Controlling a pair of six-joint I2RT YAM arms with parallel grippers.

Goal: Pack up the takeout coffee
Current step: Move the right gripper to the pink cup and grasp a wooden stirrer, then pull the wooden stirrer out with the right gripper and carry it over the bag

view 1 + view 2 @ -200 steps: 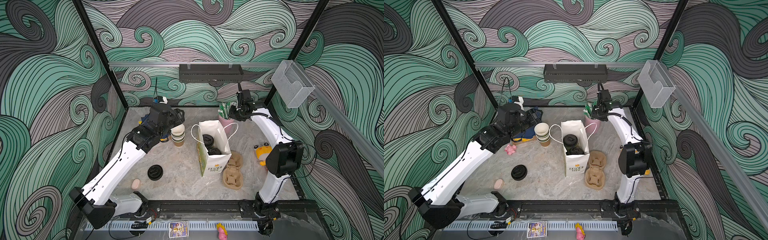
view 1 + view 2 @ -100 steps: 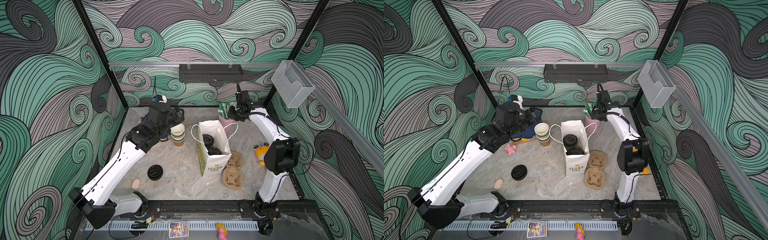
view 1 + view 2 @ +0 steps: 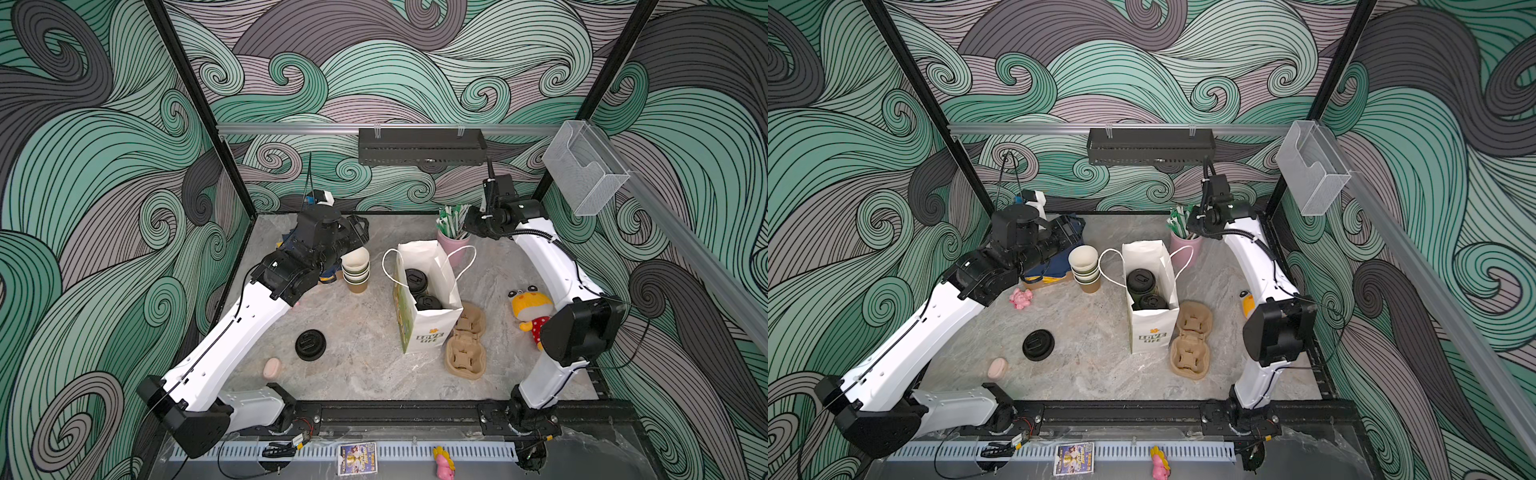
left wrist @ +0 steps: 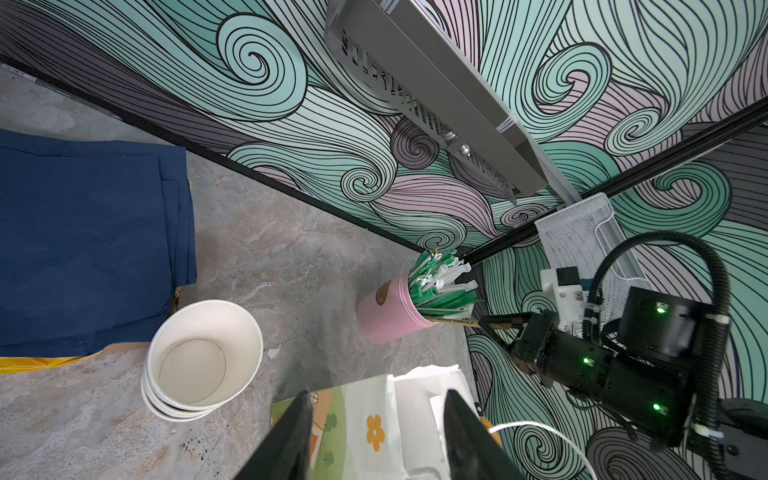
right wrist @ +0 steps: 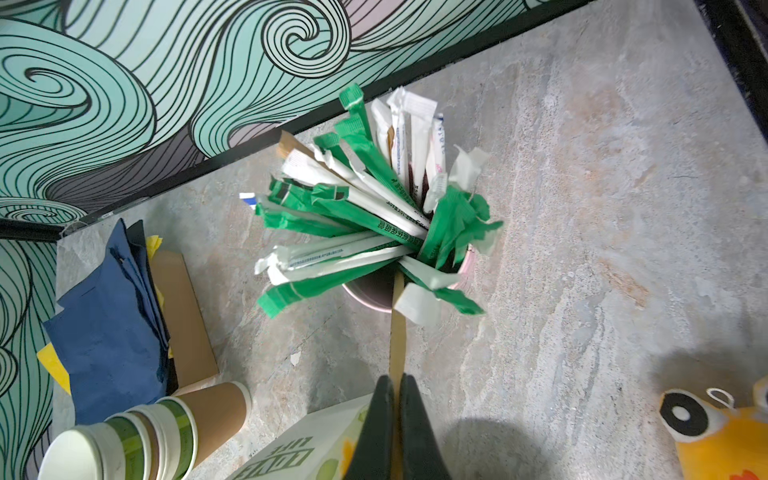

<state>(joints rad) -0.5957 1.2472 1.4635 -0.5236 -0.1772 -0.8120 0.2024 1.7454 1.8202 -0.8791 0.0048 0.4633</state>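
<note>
Takeout coffee (image 3: 416, 281): found already down inside the white paper bag (image 3: 430, 332), both black lids showing one behind the other through its open mouth in both top views. Judged the main packing done, with only extras and perhaps the closing of the bag left. Found the right gripper (image 5: 397, 380) pressed together on a thin brown stick (image 5: 397, 332) with its far end down in the pink cup (image 4: 380, 318) of green and white straws (image 5: 353, 216), just behind the bag. Took this for the fetching of a stirrer, not yet lifted clear of the cup. Found the left gripper (image 4: 379, 394) spread and holding nothing, hovering near the bag and the stack of empty cups (image 3: 355, 270). Saw a loose black lid (image 3: 310, 345) lying on the table (image 3: 361, 374) well apart from the bag, and the brown pulp carrier (image 3: 465, 345) lying unused just beside the bag. Could not tell whether either belonged to the job.
</note>
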